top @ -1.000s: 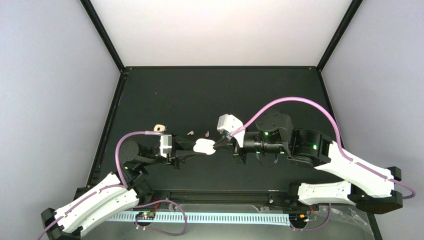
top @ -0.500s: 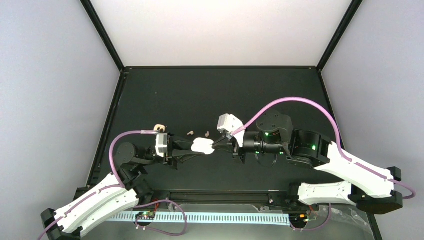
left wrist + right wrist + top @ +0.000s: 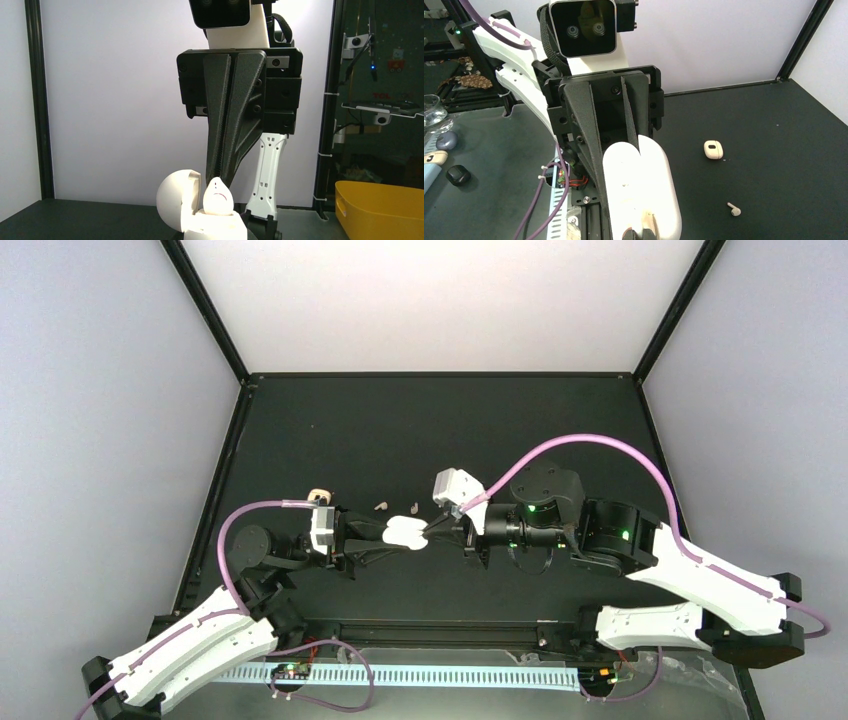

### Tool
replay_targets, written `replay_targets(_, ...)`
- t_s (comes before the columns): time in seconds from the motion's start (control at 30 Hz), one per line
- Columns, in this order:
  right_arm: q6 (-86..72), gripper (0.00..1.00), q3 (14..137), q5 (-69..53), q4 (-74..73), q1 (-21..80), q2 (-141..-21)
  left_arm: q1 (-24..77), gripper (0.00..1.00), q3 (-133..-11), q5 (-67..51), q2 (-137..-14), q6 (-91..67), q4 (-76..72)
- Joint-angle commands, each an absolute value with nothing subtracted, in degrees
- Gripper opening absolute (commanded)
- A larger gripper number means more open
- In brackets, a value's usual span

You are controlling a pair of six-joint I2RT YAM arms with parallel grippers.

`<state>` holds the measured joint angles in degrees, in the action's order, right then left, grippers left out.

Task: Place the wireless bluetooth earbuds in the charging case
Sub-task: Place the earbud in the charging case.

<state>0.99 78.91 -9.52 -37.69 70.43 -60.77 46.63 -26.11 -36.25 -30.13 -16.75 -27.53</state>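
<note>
**A:** How much of the charging case (image 3: 212,229) does the left wrist view give?

**B:** Only its top. The bottom edge cuts off the base, and the fingers of the left hand (image 3: 385,538) lie outside that picture.

**A:** And the right hand (image 3: 218,177)?

**B:** Its fingertips pass behind the white earbud (image 3: 218,196) standing in the case. Whether they pinch it cannot be told.

**A:** The right wrist view?

**B:** The case's near end runs off the bottom edge and hides the left hand's fingertips. The right hand's own tips are a dark sliver there.

**A:** From above?

**B:** The two loose earbuds (image 3: 381,506) (image 3: 413,507) on the bench (image 3: 450,420) are specks, with stems too small to read.
</note>
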Motion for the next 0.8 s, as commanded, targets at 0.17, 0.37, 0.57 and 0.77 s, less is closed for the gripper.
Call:
replay_targets(0.17, 2.7, 0.01, 79.0, -12.3, -40.7, 70.9, -61.6, 46.8, 0.02, -26.6, -36.1, -30.3, -17.4, -31.8)
replay_targets(0.37, 5.0, 0.01, 80.8, -12.8, -44.5, 70.9, -62.7, 46.8, 0.02, -26.6, -36.3, -30.3, -17.5, -31.9)
replay_targets(0.57, 5.8, 0.01, 81.3, -14.2, -45.9, 70.9, -64.0, 46.8, 0.02, -26.7, -36.5, -30.4, -17.8, -32.5)
replay_targets(0.77, 5.7, 0.03, 81.7, -14.3, -46.2, 70.9, -65.0, 46.8, 0.02, -26.7, -36.7, -30.4, -17.7, -32.5)
